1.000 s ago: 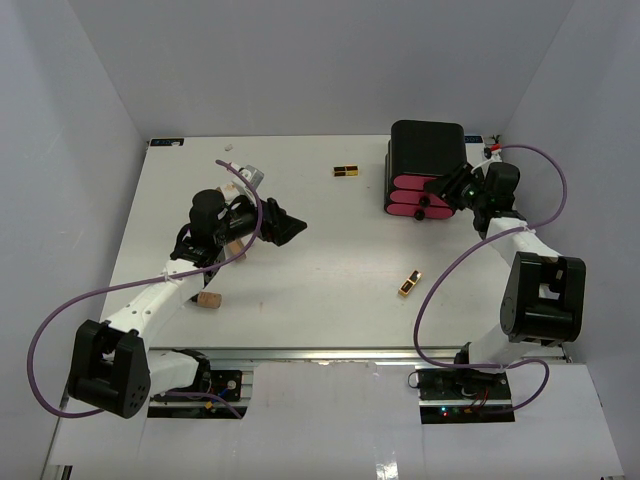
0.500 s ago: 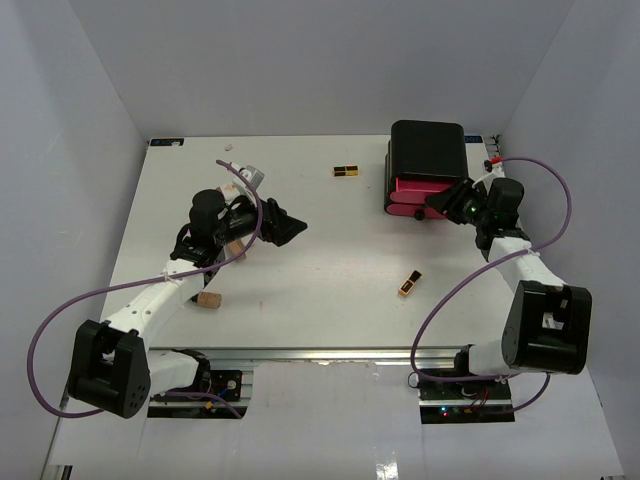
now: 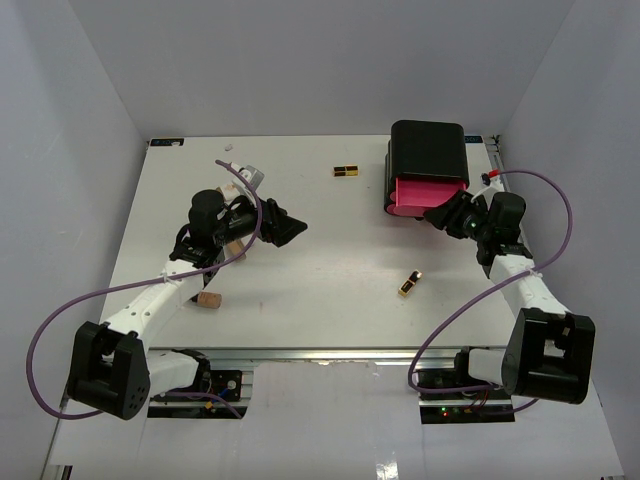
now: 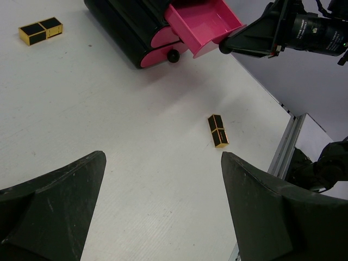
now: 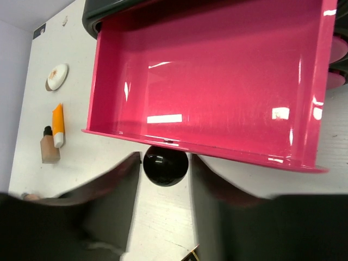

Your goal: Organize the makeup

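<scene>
Two black-and-gold makeup tubes lie on the white table (image 3: 320,300): one at the back (image 3: 347,170) (image 4: 40,30), one at front right (image 3: 410,284) (image 4: 218,130). A tan cork-like cylinder (image 3: 208,298) lies by the left arm. The right wrist view shows a beige-white oval piece (image 5: 57,76), an orange tube with a white cap (image 5: 58,125) and a tan bottle (image 5: 49,147). My right gripper (image 3: 443,215) (image 5: 166,159) straddles the black knob (image 5: 165,166) of the pulled-out pink drawer (image 5: 217,81) (image 3: 425,192), with thin gaps on both sides. My left gripper (image 3: 290,227) (image 4: 163,156) hovers wide open and empty.
The black box (image 3: 428,150) (image 4: 125,22) stands at the back right, its lower pink drawers shut. The open drawer holds nothing. Grey walls close in the table on three sides. A purple cable loops from each arm.
The right gripper has drawn back toward the near edge, pulling the top pink drawer out of the box. Its jaws have loosened a little round the knob. The left arm has not moved.
</scene>
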You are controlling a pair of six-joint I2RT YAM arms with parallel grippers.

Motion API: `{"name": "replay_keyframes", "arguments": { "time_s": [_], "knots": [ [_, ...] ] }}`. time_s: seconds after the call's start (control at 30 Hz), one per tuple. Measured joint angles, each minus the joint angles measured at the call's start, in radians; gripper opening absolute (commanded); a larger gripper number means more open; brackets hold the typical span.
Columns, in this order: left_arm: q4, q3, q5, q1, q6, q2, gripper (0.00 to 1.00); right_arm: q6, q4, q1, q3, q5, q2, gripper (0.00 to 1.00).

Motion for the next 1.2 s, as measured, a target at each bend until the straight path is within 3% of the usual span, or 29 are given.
{"name": "replay_keyframes", "arguments": {
  "time_s": [0.13,0.27,0.53,0.67,0.77,0.93,1.2],
  "knots": [
    [0.0,0.0,0.005,0.0,0.0,0.0,0.98,-0.008,-0.003,0.0,-0.003,-0.008,-0.014,0.82],
    [0.0,0.0,0.007,0.0,0.0,0.0,0.98,-0.022,-0.006,-0.002,-0.014,-0.023,-0.032,0.94],
    [0.0,0.0,0.015,0.0,0.0,-0.002,0.98,-0.141,-0.084,-0.022,-0.017,-0.102,-0.075,0.97],
    [0.0,0.0,0.017,0.0,0.0,-0.004,0.98,-0.301,-0.195,-0.026,-0.016,-0.195,-0.09,0.98],
    [0.001,0.0,0.019,0.0,-0.001,-0.007,0.98,-0.481,-0.316,-0.026,-0.012,-0.302,-0.104,0.98],
    [0.005,0.0,0.02,0.0,-0.001,-0.008,0.98,-0.917,-0.576,-0.026,0.016,-0.463,-0.124,0.95],
    [0.007,0.0,0.021,0.0,0.0,-0.008,0.98,-1.918,-1.068,-0.001,0.065,-0.477,-0.119,0.88]
  ]
}}
